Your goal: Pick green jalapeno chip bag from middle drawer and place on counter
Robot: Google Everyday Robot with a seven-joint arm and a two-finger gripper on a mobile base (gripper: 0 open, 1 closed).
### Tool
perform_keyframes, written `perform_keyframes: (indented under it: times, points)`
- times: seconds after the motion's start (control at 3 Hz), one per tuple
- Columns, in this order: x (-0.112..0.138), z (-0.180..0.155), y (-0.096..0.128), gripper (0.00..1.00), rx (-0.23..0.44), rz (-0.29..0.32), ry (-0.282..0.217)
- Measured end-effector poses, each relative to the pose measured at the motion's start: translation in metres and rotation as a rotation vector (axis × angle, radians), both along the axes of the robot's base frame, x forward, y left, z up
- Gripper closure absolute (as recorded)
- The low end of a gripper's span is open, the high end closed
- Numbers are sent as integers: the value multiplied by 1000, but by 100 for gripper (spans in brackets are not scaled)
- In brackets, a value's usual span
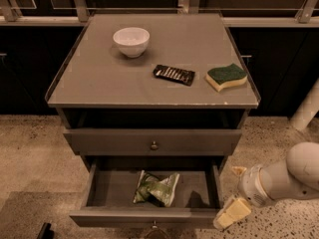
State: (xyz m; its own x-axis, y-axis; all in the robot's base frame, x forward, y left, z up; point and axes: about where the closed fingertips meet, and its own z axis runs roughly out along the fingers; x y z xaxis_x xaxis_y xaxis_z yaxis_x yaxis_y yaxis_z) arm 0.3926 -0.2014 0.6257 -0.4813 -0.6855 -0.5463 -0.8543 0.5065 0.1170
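Note:
The green jalapeno chip bag (pixel 156 187), crumpled green and white foil, lies on the floor of the open middle drawer (pixel 99 190), a little left of its centre. The counter (pixel 124 78) is the flat grey cabinet top above it. My gripper (pixel 235 192) hangs outside the drawer's right front corner, to the right of the bag and apart from it. Its cream fingers (pixel 232 213) are spread open with nothing between them.
On the counter stand a white bowl (pixel 131 41) at the back left, a small dark striped wrapper (pixel 173 74) in the middle and a green-and-yellow sponge (pixel 227 76) at the right. A closed drawer front with a round knob (pixel 154 145) sits above the open drawer.

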Motion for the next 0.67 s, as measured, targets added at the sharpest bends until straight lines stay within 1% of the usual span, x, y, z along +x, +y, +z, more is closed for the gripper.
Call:
perform_keyframes:
  times: [0.33, 0.67]
  points:
    - [-4, -23, 4, 0, 35, 2, 42]
    - [-6, -23, -3, 0, 44, -36, 27]
